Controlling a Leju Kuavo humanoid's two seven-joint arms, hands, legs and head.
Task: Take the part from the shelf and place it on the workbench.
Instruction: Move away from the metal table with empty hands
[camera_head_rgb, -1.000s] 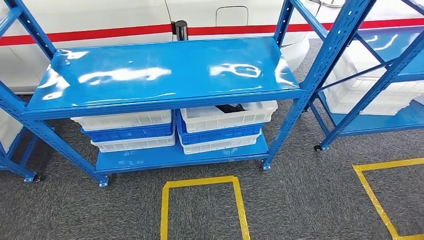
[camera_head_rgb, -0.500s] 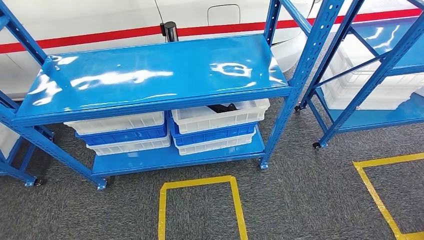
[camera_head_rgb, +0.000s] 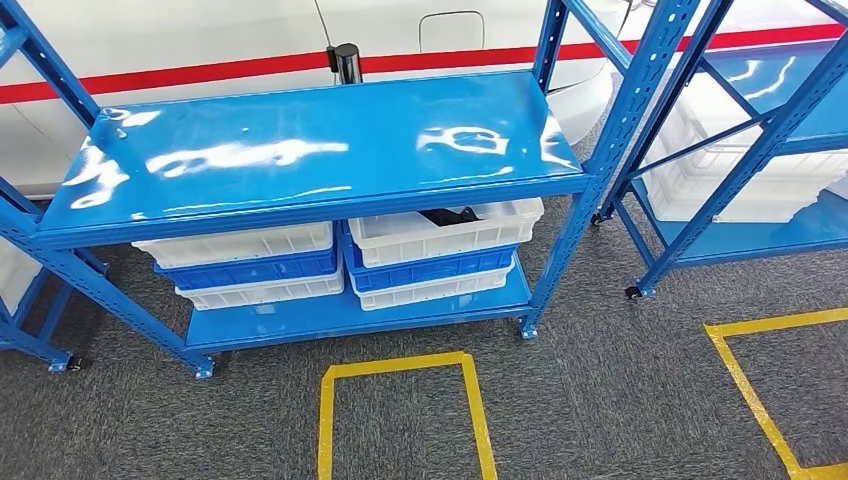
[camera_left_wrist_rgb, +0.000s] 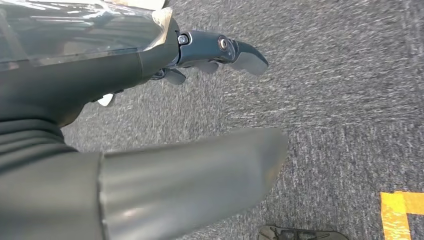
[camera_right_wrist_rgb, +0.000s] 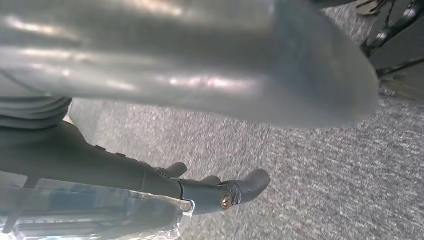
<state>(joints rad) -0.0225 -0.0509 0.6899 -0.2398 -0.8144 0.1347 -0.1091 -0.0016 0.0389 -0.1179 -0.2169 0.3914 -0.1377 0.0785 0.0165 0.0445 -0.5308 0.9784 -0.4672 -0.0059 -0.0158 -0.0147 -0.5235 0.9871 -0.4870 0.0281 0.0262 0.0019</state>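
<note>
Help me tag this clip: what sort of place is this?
Probably a factory or warehouse floor: blue steel shelving, stacked plastic crates, yellow floor tape on grey carpet.

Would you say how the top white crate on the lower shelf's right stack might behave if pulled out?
The top white crate looks like rigid plastic, so probably stiff. It holds only a dark part, so likely light. It rests on a blue crate, so it may slide easily.
</note>
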